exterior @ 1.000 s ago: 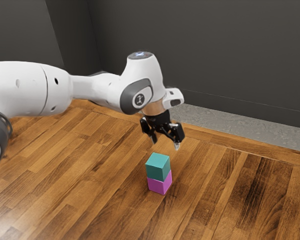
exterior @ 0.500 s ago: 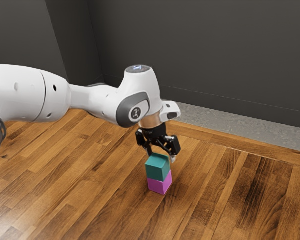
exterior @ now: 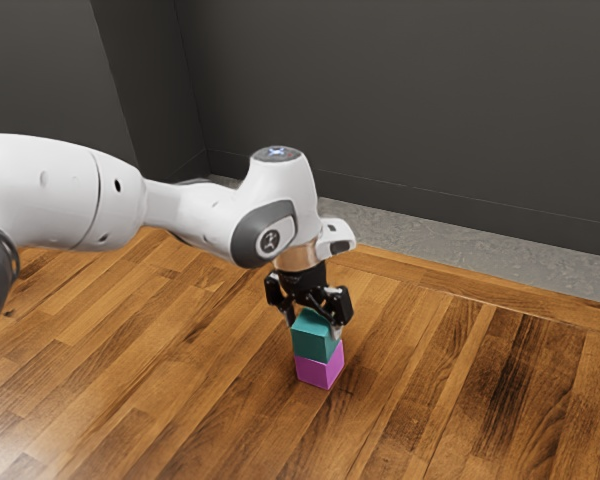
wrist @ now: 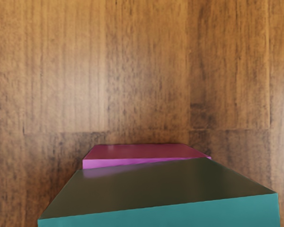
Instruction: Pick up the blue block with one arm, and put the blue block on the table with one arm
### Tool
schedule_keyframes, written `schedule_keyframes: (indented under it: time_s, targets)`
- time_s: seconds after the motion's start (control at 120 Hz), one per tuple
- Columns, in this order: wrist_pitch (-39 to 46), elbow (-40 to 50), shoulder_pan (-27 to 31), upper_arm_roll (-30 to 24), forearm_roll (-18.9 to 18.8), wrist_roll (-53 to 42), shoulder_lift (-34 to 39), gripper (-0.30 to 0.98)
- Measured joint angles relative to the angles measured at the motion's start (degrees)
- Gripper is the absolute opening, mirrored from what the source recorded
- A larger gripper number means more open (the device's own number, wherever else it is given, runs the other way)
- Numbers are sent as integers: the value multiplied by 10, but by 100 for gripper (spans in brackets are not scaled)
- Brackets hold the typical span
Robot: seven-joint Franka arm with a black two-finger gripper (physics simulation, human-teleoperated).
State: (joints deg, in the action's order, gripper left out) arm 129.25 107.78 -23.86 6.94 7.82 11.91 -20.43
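wall: dark grey, well beyond purple block (exterior: 314, 373) in exterior view; panels meet at a corner on the exterior view's left (exterior: 410, 100)
table: 1, wood planks, under purple block and all round it (exterior: 460, 400)
arm: 1, white with grey joint covers, comes in from the exterior view's left, hand end above purple block (exterior: 55, 190)
floor strip: 1, grey, past the table edge, well apart from purple block (exterior: 480, 246)
gripper: 1, black, above purple block, pointing down, at blue block's height (exterior: 314, 325)
gripper state: released, not clamped
fingers: 2, spread apart, one at each side of blue block's upper part (exterior: 337, 331)
blocks: 2, one stack, similar size
blue block: 1, teal, upright on top of purple block, between the fingers (exterior: 312, 341)
purple block: 1, on the table, directly under blue block
wrist view: 2 blocks, blue block nearer the camera, covers part of purple block; their edges run at a slight angle to each other
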Motion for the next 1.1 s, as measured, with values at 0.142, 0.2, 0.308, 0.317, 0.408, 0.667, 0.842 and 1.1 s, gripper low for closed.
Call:
schedule_keyframes:
  time_s: [0.142, 0.2, 0.308, 0.317, 0.408, 0.667, 0.842, 1.1]
  targets:
    - [6, 0, 0, 0, -3, 4, -4, 59]
    - [8, 0, 0, -1, -4, 5, -5, 52]
    - [10, 0, -1, 0, -5, 9, -6, 42]
    - [10, 0, -1, 0, -5, 9, -6, 42]
    - [11, -7, -1, 0, -12, 13, -3, 37]
    - [-15, -172, 5, -2, -65, 23, -86, 35]
    - [-27, -252, 17, -5, -65, 21, -174, 35]
    - [-34, -258, 18, -4, -55, 11, -183, 51]
